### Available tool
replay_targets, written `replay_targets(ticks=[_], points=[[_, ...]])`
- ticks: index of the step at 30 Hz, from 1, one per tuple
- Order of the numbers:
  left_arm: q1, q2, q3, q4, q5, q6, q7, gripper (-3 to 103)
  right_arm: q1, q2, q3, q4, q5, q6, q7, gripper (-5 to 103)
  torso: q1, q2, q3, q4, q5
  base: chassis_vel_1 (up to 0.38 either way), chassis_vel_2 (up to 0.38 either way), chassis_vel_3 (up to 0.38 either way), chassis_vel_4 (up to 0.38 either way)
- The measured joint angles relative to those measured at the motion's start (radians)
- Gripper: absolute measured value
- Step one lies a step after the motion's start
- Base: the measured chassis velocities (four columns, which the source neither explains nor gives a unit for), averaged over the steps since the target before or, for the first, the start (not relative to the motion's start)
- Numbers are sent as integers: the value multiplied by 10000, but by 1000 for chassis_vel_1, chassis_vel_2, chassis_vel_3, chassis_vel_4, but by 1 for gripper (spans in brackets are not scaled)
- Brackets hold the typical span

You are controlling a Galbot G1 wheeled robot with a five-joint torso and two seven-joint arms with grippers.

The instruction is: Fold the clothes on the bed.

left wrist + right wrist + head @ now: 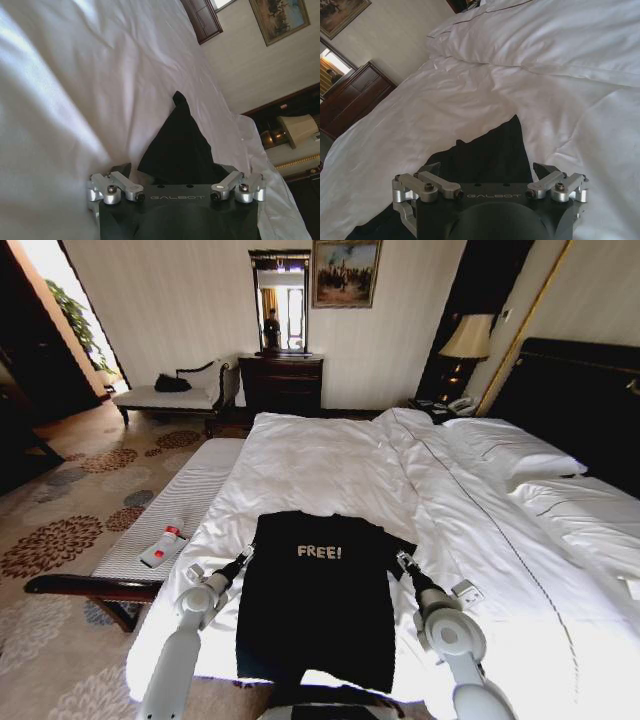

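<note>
1. Head view: the black T-shirt (318, 595) lies flat, "FREE!" chest up, near the foot of the bed (480, 500), its hem hanging over the near edge. The left gripper (243, 558) sits at the shirt's left shoulder and the right gripper (404, 560) at its right shoulder. By the look of it, the sleeves are being taken for a fold; both ends should move together to keep the cloth square.

2. Left wrist view: the left gripper's fingers (121, 170) stand spread wide over a peaked sleeve; I cannot tell whether cloth is pinched.

3. Right wrist view: the right gripper's fingers (544, 169) are likewise wide apart, straddling the shirt's edge, with no grip visible. A clean pinch should catch only the shirt, not the white duvet (470, 100).
</note>
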Motion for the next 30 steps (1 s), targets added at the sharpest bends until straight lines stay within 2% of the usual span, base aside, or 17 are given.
replay_targets(ticks=[2, 4, 5, 6, 8, 11, 14, 15, 18, 21, 23, 24, 30], points=[[-3, -31, 1, 16, 42, -2, 7, 90, -6, -3, 0, -6, -1, -1, 12, 100, -1, 0, 0, 0, 0, 0, 0, 0, 0], [1, -61, -1, 24, 109, -16, 49, 80, -18, -6, 8, -25, -7, -2, 46, 100, 0, 0, 0, 0, -1, 0, 0, 0, 0], [11, -64, -11, 20, 131, -21, 66, 80, -24, -6, 13, -36, -13, -3, 62, 100, 0, 0, 0, 0, -1, 0, 0, 0, 0], [23, -63, -30, 3, 142, -27, 73, 69, -37, -1, 18, -55, -25, -4, 76, 100, 0, 0, 0, 0, -1, 0, 0, 0, 0], [24, -53, -45, -10, 145, -35, 76, 69, -46, 8, 16, -70, -38, -4, 83, 100, 0, 0, 0, 0, -1, 0, 0, 0, 0], [14, 28, -122, -21, 148, -70, 89, 53, -84, 52, -43, -119, -141, -4, 98, 100, 0, 0, 0, 0, -1, 0, 0, 0, 0], [12, 59, -184, -28, 148, -94, 95, 47, -114, 73, -87, -137, -210, -4, 118, 100, 0, 0, 0, 0, -1, 0, 0, 0, 0], [9, 64, -223, -29, 150, -110, 104, 36, -134, 79, -107, -150, -246, -4, 145, 100, 0, 0, 0, 1, -1, 0, 0, 0, 0], [-15, 48, -263, -16, 159, -129, 115, 31, -152, 81, -118, -165, -265, -4, 167, 100, -1, 0, -1, 1, -1, 0, 0, 0, 0], [-85, 2, -272, 47, 203, -142, 130, 15, -194, 83, -128, -188, -293, -4, 194, 100, 0, 0, 0, 0, -1, 0, 0, 0, 0], [-95, -8, -263, 61, 221, -143, 133, 15, -200, 84, -131, -191, -298, -4, 197, 100, 0, 0, 0, 0, 0, 0, 0, 0, 0], [-122, -49, -231, 103, 274, -145, 138, 4, -214, 91, -136, -199, -311, -4, 207, 100, 0, 0, 0, 0, -1, 0, 0, 0, 0], [-152, -141, -190, 142, 365, -166, 157, 0, -265, 100, -129, -209, -329, 3, 216, 100, 0, 0, -1, 0, -1, 0, 0, 0, 0]])
